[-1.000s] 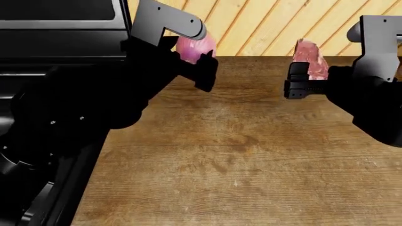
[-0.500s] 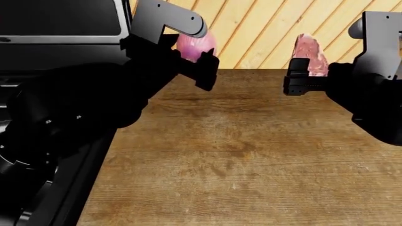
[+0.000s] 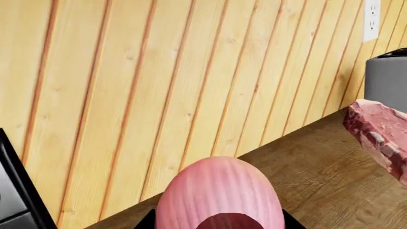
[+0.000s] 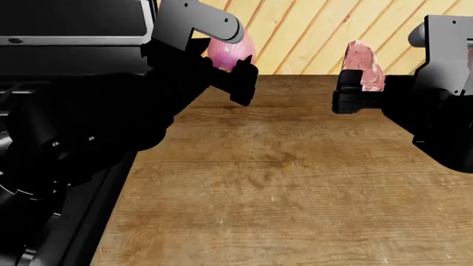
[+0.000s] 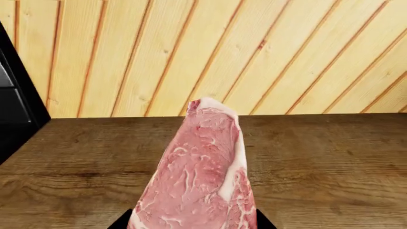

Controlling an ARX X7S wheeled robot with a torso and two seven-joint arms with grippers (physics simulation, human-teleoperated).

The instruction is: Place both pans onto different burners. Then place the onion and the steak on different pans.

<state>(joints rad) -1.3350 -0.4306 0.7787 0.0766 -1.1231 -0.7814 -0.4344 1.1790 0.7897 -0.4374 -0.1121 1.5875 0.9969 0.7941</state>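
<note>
**Onion and steak both held above the wooden counter**

Pans are appearing in none of the three views, and the burners cannot be made out: the bulky black left arm is covering most of the black stove (image 4: 44,233) at the near left, leaving only dark shapes. The left gripper (image 4: 235,69) is clamping the small rounded pinkish-purple onion (image 4: 230,52), whose lower part is sitting behind the dark fingers; in the left wrist view the striped onion (image 3: 219,195) is filling the lower middle, cut off at the edge. To the right, the right gripper (image 4: 353,88) is pinching the upright pink-red raw steak with white fat edges (image 4: 364,65), and the right wrist view is showing the steak (image 5: 200,176) standing on end with its base out of frame. Both items are hanging above the far part of the brown wooden countertop (image 4: 281,188), well apart from each other. A light slatted wooden wall (image 4: 303,33) is standing behind the counter, and a white wall socket (image 3: 371,19) is showing in the left wrist view.
</note>
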